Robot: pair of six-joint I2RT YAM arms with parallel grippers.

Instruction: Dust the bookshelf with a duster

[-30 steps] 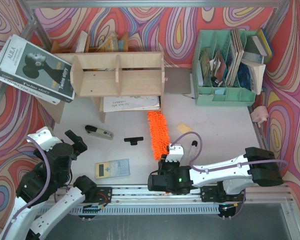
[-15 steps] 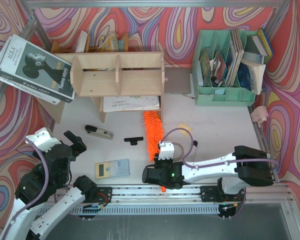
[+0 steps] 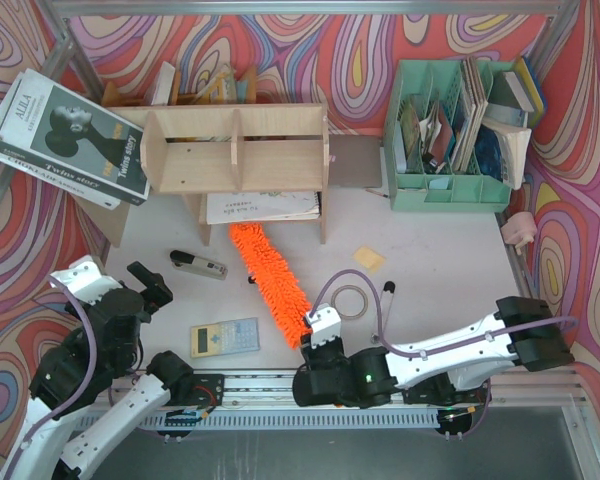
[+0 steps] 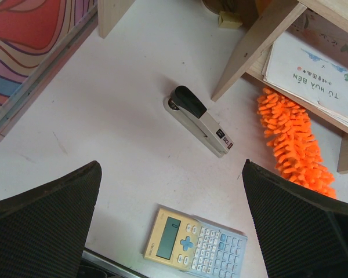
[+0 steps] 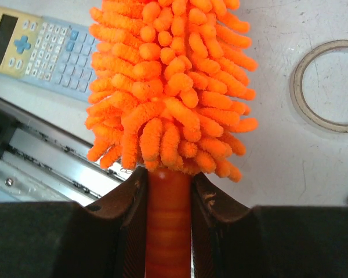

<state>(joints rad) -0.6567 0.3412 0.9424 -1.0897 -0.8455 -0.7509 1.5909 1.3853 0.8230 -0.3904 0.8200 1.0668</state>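
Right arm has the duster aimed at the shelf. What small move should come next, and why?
Probably ease the right pincer slightly back, swinging the duster's tip further left along the front of the bottom bay of the bookshelf. The pincer is shut on the handle, and the fluffy tip lies at that bay's front edge, not inside.
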